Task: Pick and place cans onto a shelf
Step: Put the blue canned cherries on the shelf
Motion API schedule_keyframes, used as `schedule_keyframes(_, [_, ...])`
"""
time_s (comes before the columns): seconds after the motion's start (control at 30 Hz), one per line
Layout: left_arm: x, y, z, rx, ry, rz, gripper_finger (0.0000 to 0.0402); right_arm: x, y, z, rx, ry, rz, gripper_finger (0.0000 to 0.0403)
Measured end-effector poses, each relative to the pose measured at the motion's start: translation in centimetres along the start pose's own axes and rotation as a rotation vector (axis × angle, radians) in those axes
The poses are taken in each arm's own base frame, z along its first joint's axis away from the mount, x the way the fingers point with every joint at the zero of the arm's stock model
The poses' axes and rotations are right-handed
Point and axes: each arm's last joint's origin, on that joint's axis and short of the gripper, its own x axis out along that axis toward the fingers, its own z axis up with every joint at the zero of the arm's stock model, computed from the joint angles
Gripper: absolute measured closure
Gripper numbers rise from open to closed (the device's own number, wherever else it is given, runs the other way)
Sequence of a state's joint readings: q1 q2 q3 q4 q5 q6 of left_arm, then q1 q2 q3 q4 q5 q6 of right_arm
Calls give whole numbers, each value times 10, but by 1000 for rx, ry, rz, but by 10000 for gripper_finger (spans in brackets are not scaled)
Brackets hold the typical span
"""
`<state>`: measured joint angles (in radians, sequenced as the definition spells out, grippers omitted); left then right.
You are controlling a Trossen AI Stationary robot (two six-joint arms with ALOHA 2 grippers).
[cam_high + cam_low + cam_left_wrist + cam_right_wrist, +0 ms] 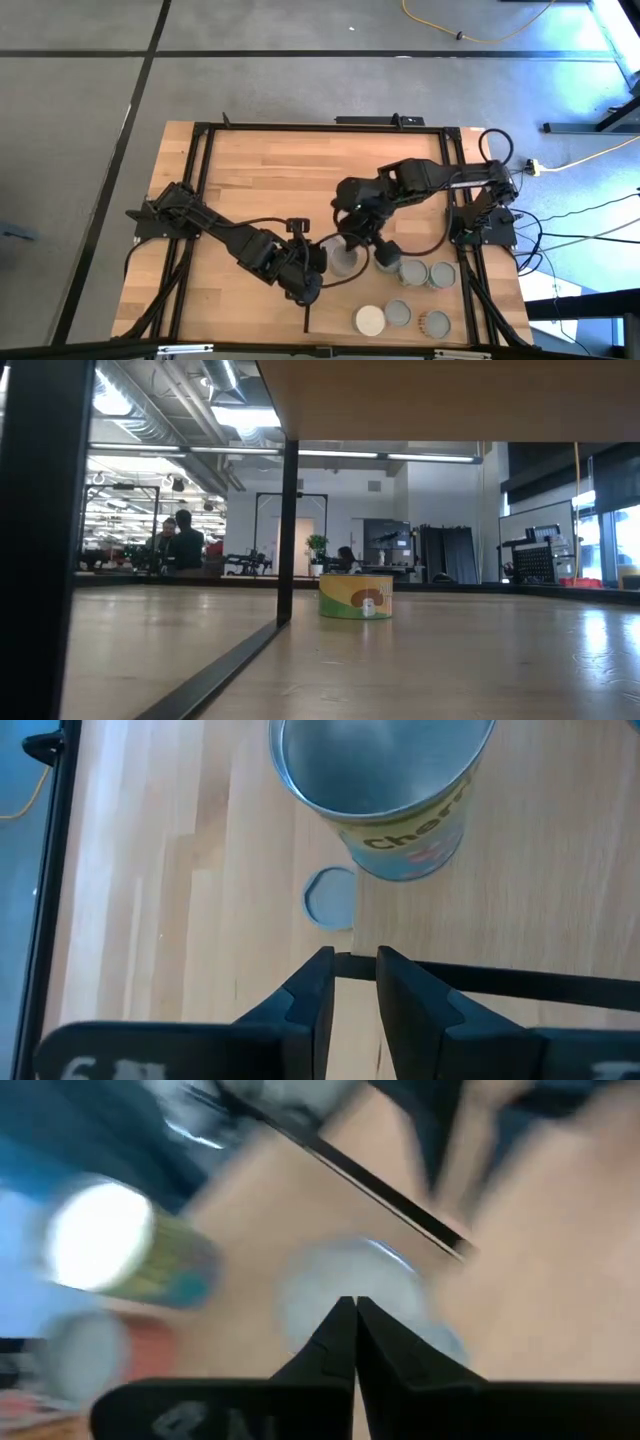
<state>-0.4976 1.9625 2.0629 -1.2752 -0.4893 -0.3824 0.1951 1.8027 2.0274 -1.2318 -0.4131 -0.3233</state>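
Observation:
The shelf [335, 310] is a pale wood panel with a dark edge strip [500, 983] at the table's near right; the low view shows its underside [450, 400]. Several cans [412, 270] stand on it. My left gripper [354, 970] hovers just off the shelf's edge, with a narrow gap between its fingers and nothing in it. It faces a silver-topped, yellow-labelled can [385, 780]. My right gripper [350, 1308] is shut over a blurred grey can top [350, 1280], and shows by that can in the high view [345, 262]. A yellow-green can [355, 597] stands on the table below the shelf. My right gripper's shut fingertips [340, 1320] point down at the grey can top. The wrist view is blurred, and I cannot tell whether they touch it.
A small round can top [328, 898] peeks out from under the shelf's edge. A dark post [287, 530] stands on the tabletop. Black frame rails [300, 127] run round the table. Cables lie off the table's right edge [540, 235]. People show in the room beyond [183, 540].

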Motion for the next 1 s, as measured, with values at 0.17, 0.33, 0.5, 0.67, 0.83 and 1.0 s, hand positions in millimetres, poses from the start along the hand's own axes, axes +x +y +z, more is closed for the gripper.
schedule_keyframes(0.17, [0,1,-2,-11,17,5,331,2,-7,-10,50,85,-77,399])
schedule_keyframes(0.33, [-8,5,-8,-74,66,-9,331,10,-23,-24,151,147,-120,400])
schedule_keyframes(0.5, [-25,5,-12,-26,81,-133,331,12,-30,-32,177,181,-123,401])
schedule_keyframes(0.67, [-35,6,-13,-27,73,-191,331,9,-36,-36,202,191,-127,401])
schedule_keyframes(0.83, [-37,5,-12,-9,47,-192,331,17,-36,-45,236,233,-57,402])
schedule_keyframes(1.0, [-36,5,-12,-10,46,-191,331,33,-30,-46,220,211,17,402])
